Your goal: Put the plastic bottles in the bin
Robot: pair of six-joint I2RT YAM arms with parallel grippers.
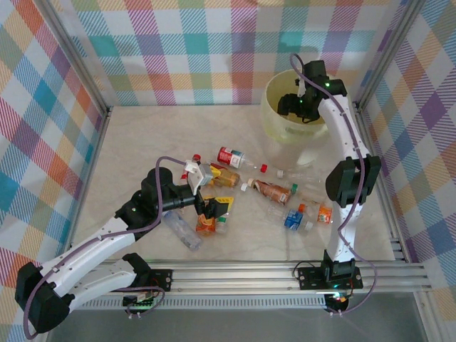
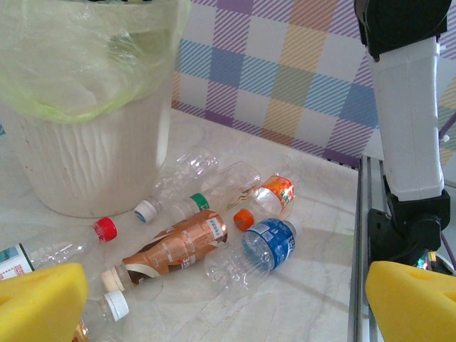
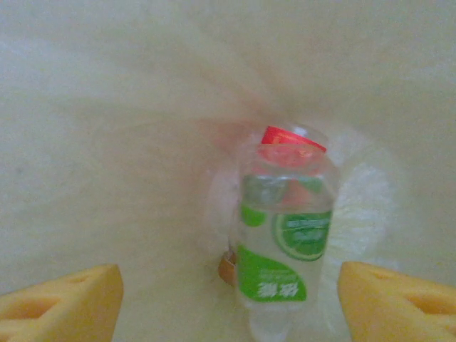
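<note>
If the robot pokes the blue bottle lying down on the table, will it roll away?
Probably: the blue-label bottle lies on its side on the smooth table, so it should roll. It looks empty, so likely light and squashy.

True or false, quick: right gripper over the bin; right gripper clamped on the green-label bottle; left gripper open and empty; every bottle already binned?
1. The right gripper is over the bin. True.
2. It is clamped on the green-label bottle. False: it is open, standing wide of the bottle on both sides.
3. The left gripper is open and empty. True.
4. Every bottle is binned. False: several lie on the table, such as the brown-label bottle and blue-label bottle.
</note>
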